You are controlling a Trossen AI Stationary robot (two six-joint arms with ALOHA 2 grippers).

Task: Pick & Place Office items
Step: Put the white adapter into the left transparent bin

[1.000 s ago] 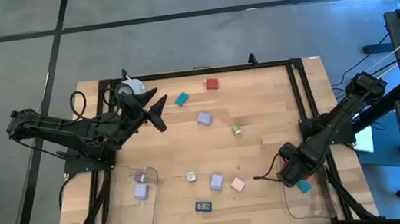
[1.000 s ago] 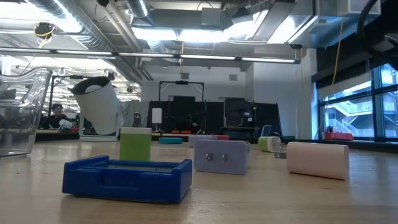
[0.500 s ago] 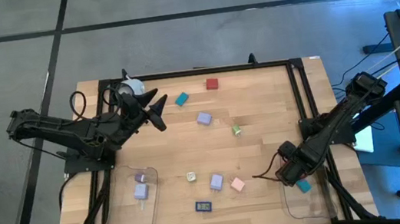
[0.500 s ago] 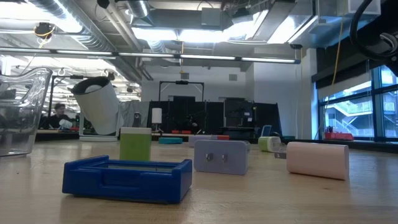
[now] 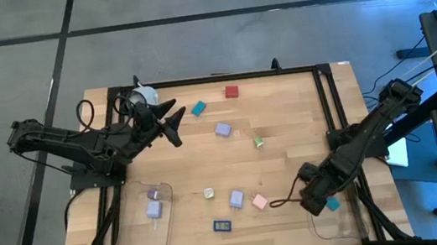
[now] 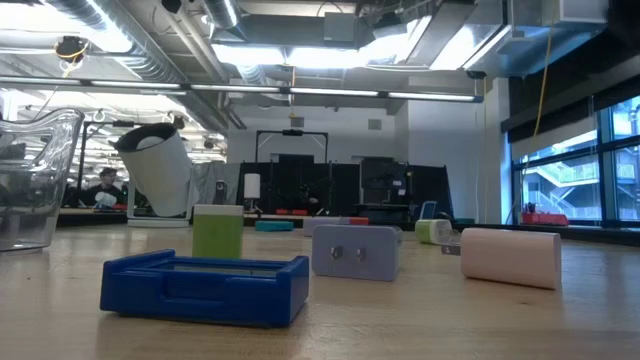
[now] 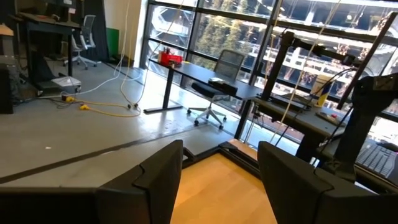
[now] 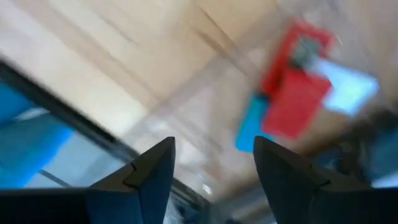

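Both pairs of jaws stand apart with nothing between them. On the left gripper (image 5: 171, 119) the dark fingers (image 7: 155, 180) frame only bare wood and the room beyond; on the right gripper (image 5: 310, 203) the wrist view shows a clear gap between the fingers (image 8: 152, 174), beyond which a red piece (image 8: 292, 93) and a teal piece (image 8: 252, 127) lie together, blurred.

From above, the left arm reaches in from the table's left edge, angled toward the far side, its gripper raised near a white round object (image 5: 144, 94) at the far-left corner. The right arm comes in from the right edge and bends down toward the near-right corner, its gripper low at the inner edge of a clear tray (image 5: 342, 225). A teal block (image 5: 331, 203) lies just beside that gripper, at the tray.

The other small pieces are scattered over the wooden table (image 5: 285, 114): a red block (image 5: 231, 92) and a teal piece (image 5: 198, 107) toward the far side, a lavender block (image 5: 222, 129) and a small green piece (image 5: 258, 142) near the middle. Nearer lie a pale green piece (image 5: 208, 193), another lavender block (image 5: 236, 197), a pink block (image 5: 259, 202) and a dark blue block (image 5: 222, 225). A second clear tray (image 5: 137, 243) at the near left holds two lavender pieces (image 5: 154, 208).

No writing or labels can be read.
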